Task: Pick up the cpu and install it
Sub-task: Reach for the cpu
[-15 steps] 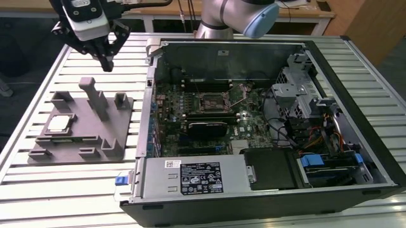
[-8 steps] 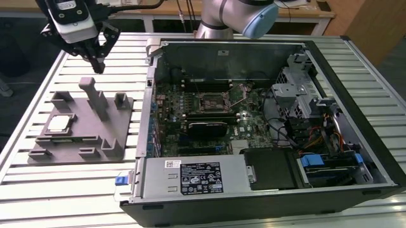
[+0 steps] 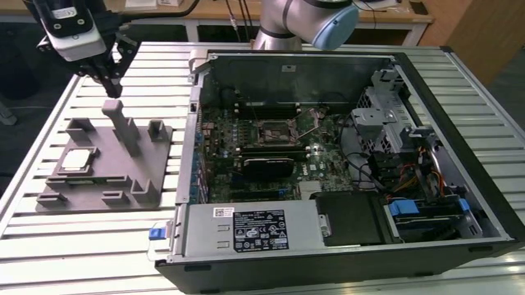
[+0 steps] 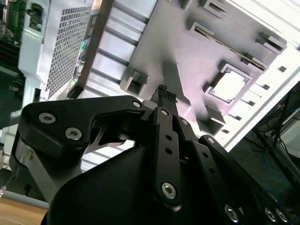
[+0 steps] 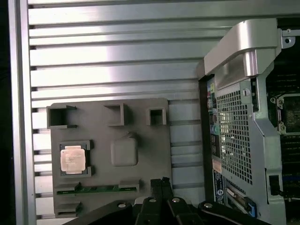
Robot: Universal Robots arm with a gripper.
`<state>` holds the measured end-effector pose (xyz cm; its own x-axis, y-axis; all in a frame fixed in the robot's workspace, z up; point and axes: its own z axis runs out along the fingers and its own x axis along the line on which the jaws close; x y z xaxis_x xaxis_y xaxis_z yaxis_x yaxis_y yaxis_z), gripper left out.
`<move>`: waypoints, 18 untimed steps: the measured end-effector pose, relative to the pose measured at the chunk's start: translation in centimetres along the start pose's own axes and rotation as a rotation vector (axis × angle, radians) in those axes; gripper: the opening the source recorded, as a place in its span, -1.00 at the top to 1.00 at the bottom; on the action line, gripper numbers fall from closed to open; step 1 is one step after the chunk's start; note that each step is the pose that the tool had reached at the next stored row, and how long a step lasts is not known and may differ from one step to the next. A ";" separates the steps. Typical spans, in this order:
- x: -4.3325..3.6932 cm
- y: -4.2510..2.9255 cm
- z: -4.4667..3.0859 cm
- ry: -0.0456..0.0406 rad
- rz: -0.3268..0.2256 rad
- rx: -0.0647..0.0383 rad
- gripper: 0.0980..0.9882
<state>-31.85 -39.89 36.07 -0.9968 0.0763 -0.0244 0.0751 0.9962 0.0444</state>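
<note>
gripper [image 3: 112,93]: upper left of the exterior view, above the grey tray [image 3: 94,184].
fingers [image 4: 161,93]: pressed together, holding nothing.
cpu [image 3: 75,161]: in a tray pocket, toward the exterior view's left of the computer case [image 3: 271,270].

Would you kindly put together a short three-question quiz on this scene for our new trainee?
1. In the exterior view, on which side of the computer case does the grey tray stand?
2. True or false: the cpu is seated in the socket inside the computer case.
3. The end effector hangs above: A) the grey tray, B) the computer case, C) the floor beside the table.

Key:
1. The exterior view's left.
2. False; the cpu lies in a recess of the grey tray.
3. A.
</note>
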 end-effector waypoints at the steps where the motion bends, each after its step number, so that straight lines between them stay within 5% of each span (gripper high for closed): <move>1: 0.26 -0.02 0.09 -0.0001 0.000 0.000 0.98; 18: 4.16 -0.39 1.72 0.0000 0.000 0.000 0.98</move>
<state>-35.98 -39.90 34.23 -0.9968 0.0761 -0.0245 0.0750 0.9962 0.0444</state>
